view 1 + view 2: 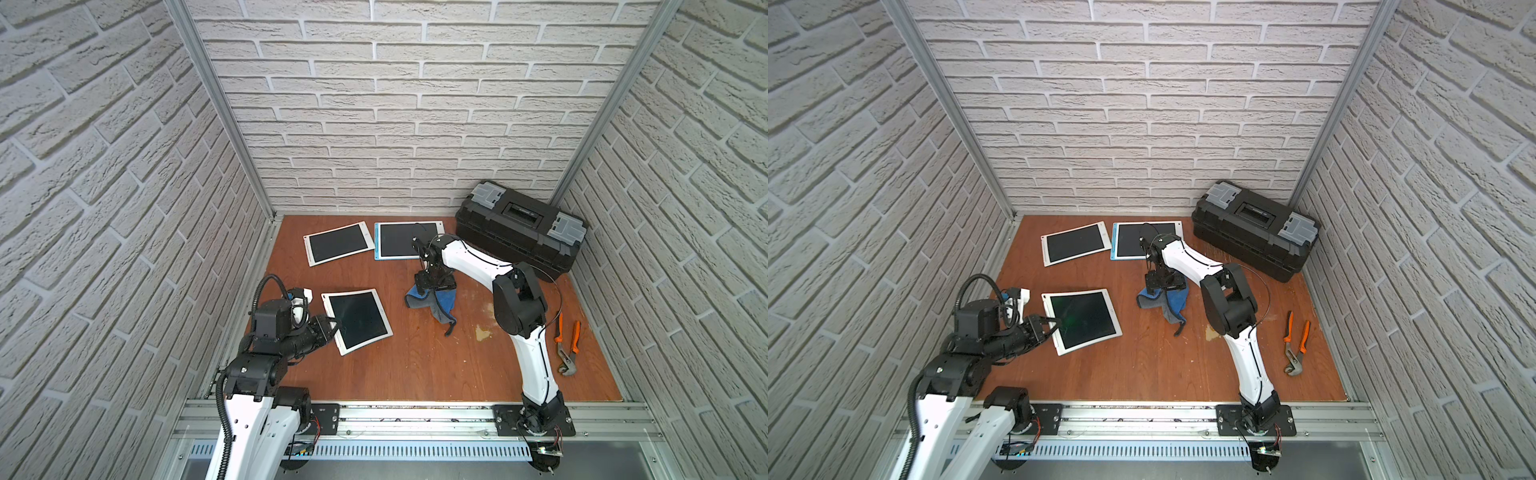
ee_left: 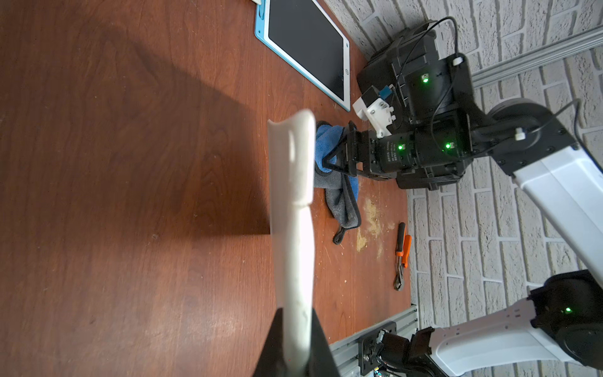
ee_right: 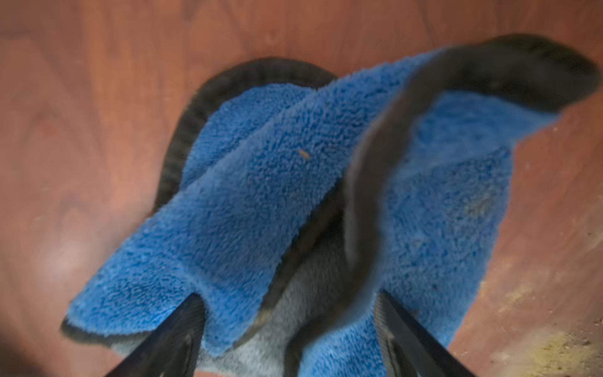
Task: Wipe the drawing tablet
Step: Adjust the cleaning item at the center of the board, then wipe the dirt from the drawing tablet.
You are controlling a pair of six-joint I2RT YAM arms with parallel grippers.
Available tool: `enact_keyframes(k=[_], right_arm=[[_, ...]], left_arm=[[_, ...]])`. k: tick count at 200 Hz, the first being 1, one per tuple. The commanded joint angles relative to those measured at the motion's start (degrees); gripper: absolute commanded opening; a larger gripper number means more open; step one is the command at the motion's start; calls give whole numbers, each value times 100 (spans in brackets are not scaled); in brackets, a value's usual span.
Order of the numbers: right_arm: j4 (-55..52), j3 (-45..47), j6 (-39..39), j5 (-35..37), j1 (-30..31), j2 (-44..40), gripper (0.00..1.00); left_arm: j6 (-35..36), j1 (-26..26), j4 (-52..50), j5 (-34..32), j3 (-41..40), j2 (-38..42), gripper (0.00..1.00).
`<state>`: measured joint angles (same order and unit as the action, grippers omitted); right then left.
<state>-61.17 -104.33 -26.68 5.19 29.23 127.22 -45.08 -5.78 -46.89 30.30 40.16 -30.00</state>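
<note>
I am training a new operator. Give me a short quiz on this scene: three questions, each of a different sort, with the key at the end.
1. True or false: the left gripper is shut on the edge of the near tablet.
2. How many drawing tablets are in view? A: two. B: three. C: four.
3. In a few words: what lies under the open right gripper?

Key
1. True.
2. B: the near tablet, the white-framed tablet and the blue-framed tablet.
3. The blue cloth, which lies on the table between the gripper's spread fingers.
</note>
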Motion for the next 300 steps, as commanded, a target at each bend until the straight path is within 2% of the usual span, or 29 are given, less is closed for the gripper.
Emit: enact_keyframes(k=[1, 35, 52, 68, 76, 93, 99, 109, 143, 168, 197, 235, 275, 300], right_arm=[[-196, -147, -224, 344, 17, 6, 83], [217, 486, -306, -379, 58, -71, 78], [637, 1135, -443, -802, 138, -393, 71], [1044, 1685, -517, -1489, 172, -666, 64], [1205, 1910, -539, -1822, 162, -804, 54], [1331, 2152, -516, -2214, 65, -1149, 15], [1331, 2179, -499, -2311, -3, -1297, 8], [1336, 2221, -496, -2402, -150, -1651, 3], [1315, 2113, -411, -2473, -690, -2659, 2], [1100, 1900, -203, -2123, -733, -3229, 2], [1148, 2080, -141, -1885, -735, -3706, 2], [1625, 2701, -194, -2322, -672, -3886, 2], [2316, 3164, -391, -2531, -182, -3599, 2], [3223, 3676, -881, -2698, 45, -3324, 2]], left_arm=[[96, 24, 191, 59, 152, 26, 0], [137, 24, 255, 107, 118, -50, 0], [150, 25, 242, 107, 70, -33, 0], [140, 27, 275, 132, 20, 20, 0], [129, 25, 293, 139, 3, 42, 0], [127, 24, 295, 164, -18, 48, 0], [131, 25, 286, 176, -20, 38, 0], [131, 24, 275, 208, -40, 30, 0], [-60, 27, 517, 587, -367, 169, 0], [-602, 22, 1266, 1179, -820, 440, 0], [-1172, -42, 2076, 1744, -1333, 522, 0], [-1356, -408, 2367, 1636, -1646, 262, 0], [-1399, -1078, 2456, 908, -1733, -662, 0], [-1406, -1197, 2623, 635, -1789, -1109, 0]])
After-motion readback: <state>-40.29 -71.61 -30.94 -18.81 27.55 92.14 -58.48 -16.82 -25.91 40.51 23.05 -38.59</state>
